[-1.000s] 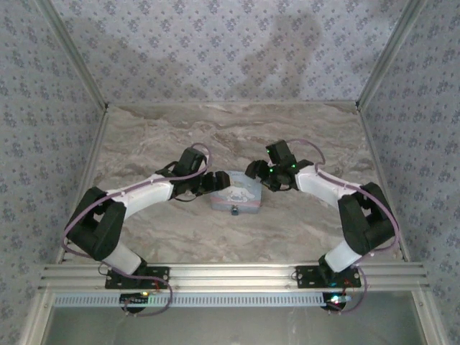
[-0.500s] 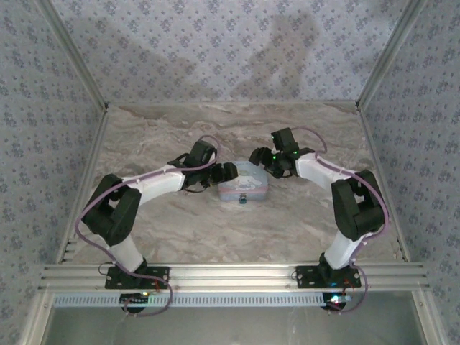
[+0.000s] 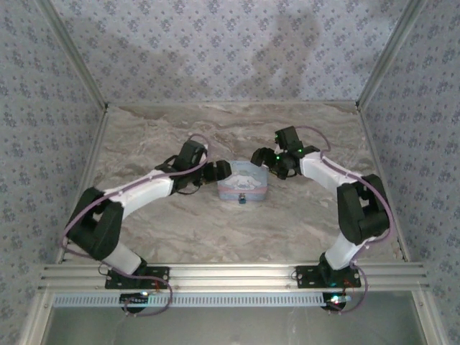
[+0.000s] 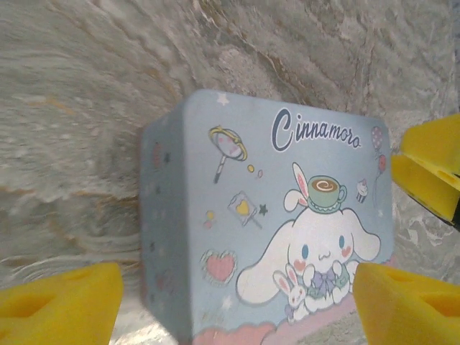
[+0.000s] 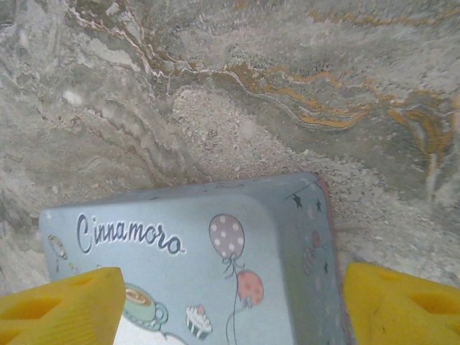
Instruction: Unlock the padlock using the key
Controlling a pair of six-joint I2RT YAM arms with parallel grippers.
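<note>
The left end effector (image 4: 237,295) stands with its fingers apart, above the left side of the cartoon tin (image 4: 266,215) on the marble surface (image 3: 180,223). The padlock (image 3: 243,199) hangs at the tin's near face. The right end effector (image 5: 231,291) is open above the tin's back right corner. Steadying the tin squarely from both sides seems best, keeping the padlock's front unobstructed.

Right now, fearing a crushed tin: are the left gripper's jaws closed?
No, the yellow fingers of the left gripper stand wide apart, the tin below them.
</note>
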